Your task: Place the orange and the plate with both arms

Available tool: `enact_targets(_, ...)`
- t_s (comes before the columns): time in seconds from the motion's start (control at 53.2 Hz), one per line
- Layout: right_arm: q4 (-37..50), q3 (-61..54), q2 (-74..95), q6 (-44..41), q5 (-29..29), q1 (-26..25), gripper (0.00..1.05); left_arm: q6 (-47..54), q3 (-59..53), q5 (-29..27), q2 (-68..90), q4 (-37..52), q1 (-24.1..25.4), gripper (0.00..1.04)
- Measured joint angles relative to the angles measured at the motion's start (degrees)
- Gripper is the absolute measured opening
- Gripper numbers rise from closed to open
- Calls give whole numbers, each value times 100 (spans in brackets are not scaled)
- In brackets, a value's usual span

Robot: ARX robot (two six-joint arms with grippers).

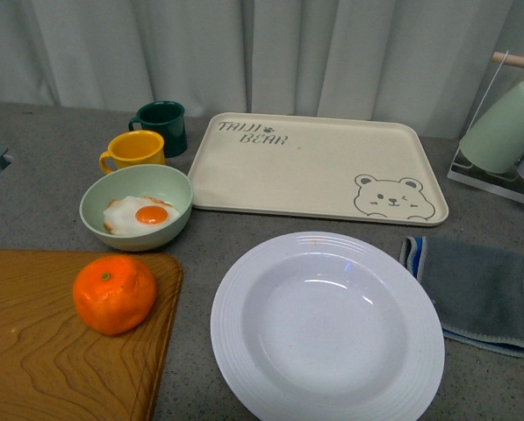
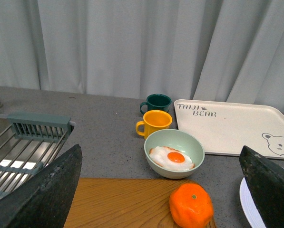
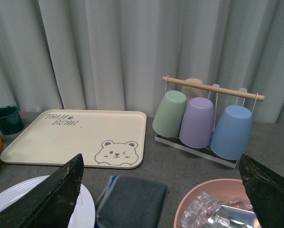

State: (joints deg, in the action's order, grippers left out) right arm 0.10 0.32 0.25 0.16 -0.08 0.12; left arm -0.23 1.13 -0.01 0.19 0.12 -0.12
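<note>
Front view: 1 orange (image 1: pixel 114 294), 1 plate (image 1: pixel 327 326), 1 bowl (image 1: pixel 139 241), 1 tray (image 1: pixel 305 171).

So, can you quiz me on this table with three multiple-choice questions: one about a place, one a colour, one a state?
1. Where does the orange rest? A) on the wooden board B) on a chair C) on the floor
2. What colour is the mug nearest the bowl? A) purple B) yellow-orange C) white
3. What state is the plate in? A) upside down B) broken C) upright and empty
Answers: 1 A, it sits near the board's corner; 2 B, the yellow-orange mug stands just behind the bowl; 3 C, its white hollow faces up with nothing in it.
</note>
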Motion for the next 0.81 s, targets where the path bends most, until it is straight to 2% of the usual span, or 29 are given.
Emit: enact_targets(0.808, 0, 0, 0, 0, 0, 0, 95, 0, 0, 0, 0, 0, 0, 98)
